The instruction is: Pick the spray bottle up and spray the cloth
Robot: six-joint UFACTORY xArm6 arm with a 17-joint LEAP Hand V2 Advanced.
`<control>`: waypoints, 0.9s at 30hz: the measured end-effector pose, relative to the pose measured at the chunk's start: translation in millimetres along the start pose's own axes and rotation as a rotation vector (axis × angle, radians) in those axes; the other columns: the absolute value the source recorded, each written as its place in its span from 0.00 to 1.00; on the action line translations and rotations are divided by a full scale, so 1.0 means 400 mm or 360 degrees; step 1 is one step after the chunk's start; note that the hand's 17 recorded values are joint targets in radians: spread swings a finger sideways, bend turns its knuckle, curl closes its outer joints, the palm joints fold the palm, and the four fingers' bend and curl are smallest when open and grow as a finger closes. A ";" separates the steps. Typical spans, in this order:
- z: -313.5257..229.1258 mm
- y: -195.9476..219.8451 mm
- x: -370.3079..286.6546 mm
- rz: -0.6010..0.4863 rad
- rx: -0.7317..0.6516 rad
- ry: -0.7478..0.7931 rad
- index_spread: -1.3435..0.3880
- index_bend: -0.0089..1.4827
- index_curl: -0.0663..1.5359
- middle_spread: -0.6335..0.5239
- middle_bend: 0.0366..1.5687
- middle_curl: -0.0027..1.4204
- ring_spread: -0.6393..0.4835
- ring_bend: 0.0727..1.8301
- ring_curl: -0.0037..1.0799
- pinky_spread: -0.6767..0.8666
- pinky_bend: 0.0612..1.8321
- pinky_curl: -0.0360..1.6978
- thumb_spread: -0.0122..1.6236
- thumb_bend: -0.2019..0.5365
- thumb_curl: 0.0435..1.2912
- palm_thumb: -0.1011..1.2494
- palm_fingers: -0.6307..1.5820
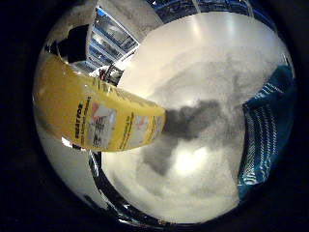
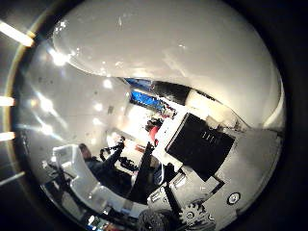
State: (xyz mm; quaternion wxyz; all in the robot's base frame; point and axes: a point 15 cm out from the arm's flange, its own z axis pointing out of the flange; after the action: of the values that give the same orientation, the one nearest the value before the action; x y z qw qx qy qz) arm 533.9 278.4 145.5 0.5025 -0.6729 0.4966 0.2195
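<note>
A: What is sitting closest to the palm?
B: The yellow-labelled spray bottle (image 1: 96, 116) is filling one side, its long axis running across the white counter (image 1: 203, 159).
A: And the robot hand (image 2: 202, 163)?
B: Only its body is showing; I cannot tell its grasp.
A: Farther out?
B: The teal cloth (image 1: 268, 130) is lying along the right side of the view, open surface between.

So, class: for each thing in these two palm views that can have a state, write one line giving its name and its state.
spray bottle: close against the palm, standing on the table
cloth: lying rumpled on the table
table: bearing the cloth, bottle's shadow on it
hand: fingers beside the bottle, grip not visible
</note>
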 end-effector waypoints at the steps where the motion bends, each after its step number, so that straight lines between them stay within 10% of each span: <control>1: 0.003 0.005 -0.004 -0.0016 -0.0019 0.0000 0.57 0.23 0.47 0.45 0.62 0.38 0.39 0.64 0.55 0.16 0.54 0.56 0.67 0.23 0.29 0.69 0.60; 8: -0.006 0.039 -0.014 -0.0098 -0.0174 0.0036 0.50 0.17 0.35 0.46 0.30 0.25 0.48 0.35 0.34 0.50 0.31 0.45 0.63 0.22 0.25 0.58 0.25; 14: -0.059 0.039 0.004 -0.0107 -0.0239 0.0103 0.51 0.11 0.28 0.52 0.17 0.22 0.56 0.23 0.26 0.68 0.23 0.34 0.61 0.23 0.22 0.51 0.27; 27: -0.375 0.055 0.122 -0.0092 -0.0158 0.0346 0.51 0.12 0.24 0.53 0.10 0.22 0.57 0.16 0.23 0.70 0.19 0.25 0.61 0.24 0.21 0.49 0.32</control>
State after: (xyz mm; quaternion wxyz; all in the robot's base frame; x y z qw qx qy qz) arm 504.0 122.5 156.4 0.4179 -0.7307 0.5171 0.1551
